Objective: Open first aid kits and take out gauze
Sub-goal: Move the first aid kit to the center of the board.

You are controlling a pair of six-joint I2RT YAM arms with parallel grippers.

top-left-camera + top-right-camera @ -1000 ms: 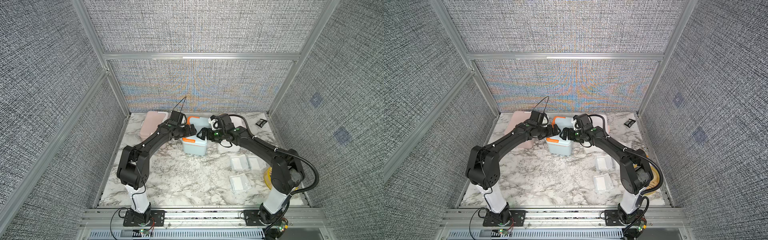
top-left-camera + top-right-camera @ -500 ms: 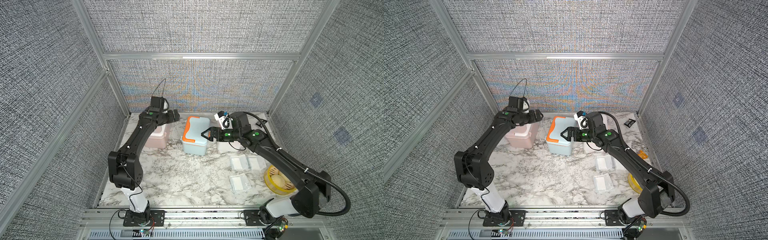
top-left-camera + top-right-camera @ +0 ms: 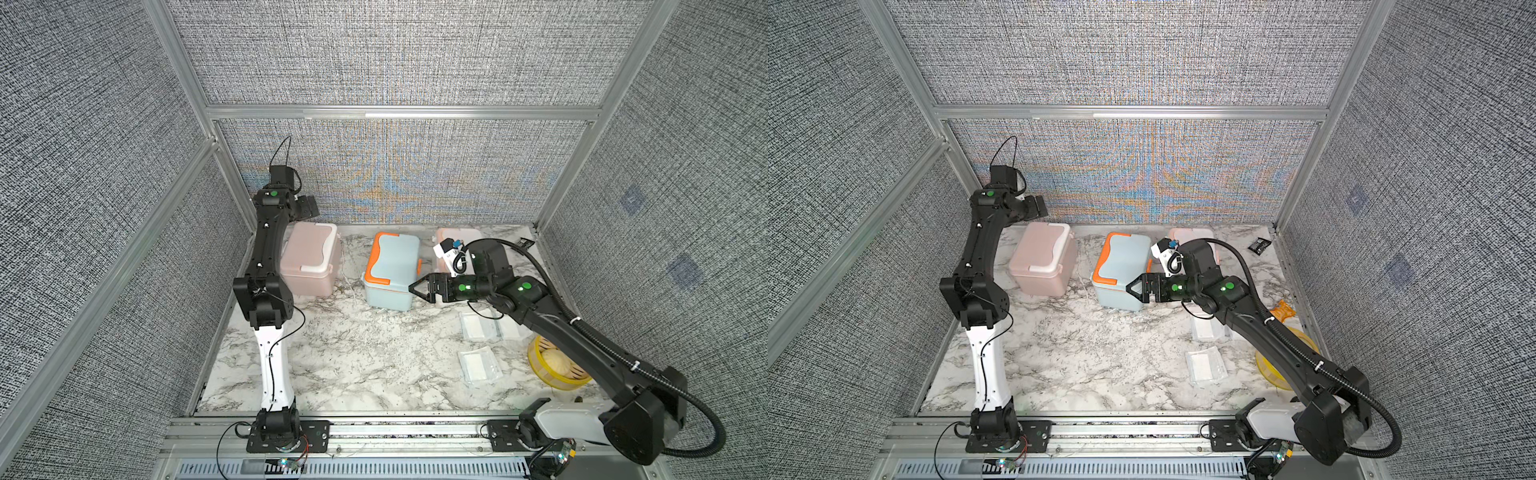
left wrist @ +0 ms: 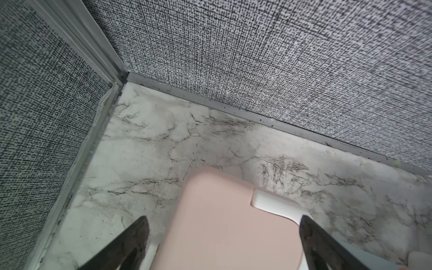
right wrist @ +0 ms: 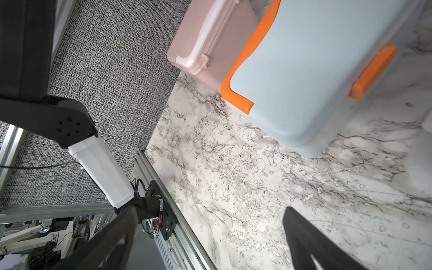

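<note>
Right wrist view first: looks like a move up and back from the blue box [image 5: 315,70], lid shut, just ahead of the right end effector [image 5: 210,208]. Would flip the orange latch [image 5: 371,72] on its side before lifting anything, and pull slow (light plastic, probably slides rather than pops). Has the fingers [image 5: 304,238] spread wide, nothing pinched, only bare worktop [image 5: 233,163] in between.

Left wrist view next: shows the left end effector [image 4: 223,217] splayed open too, empty, hanging over the lid of the pink box [image 4: 222,245], no contact visible.

Both top views: puts the right end effector just beside the blue box's near corner, not clearly in contact. Can count three gauze pads [image 3: 478,326] lying out on the worktop's right side, beside and partly under the right arm [image 3: 582,336], well apart from the pink box. No telling about a fourth. Peach box [image 3: 457,235] half hidden behind that arm.
</note>
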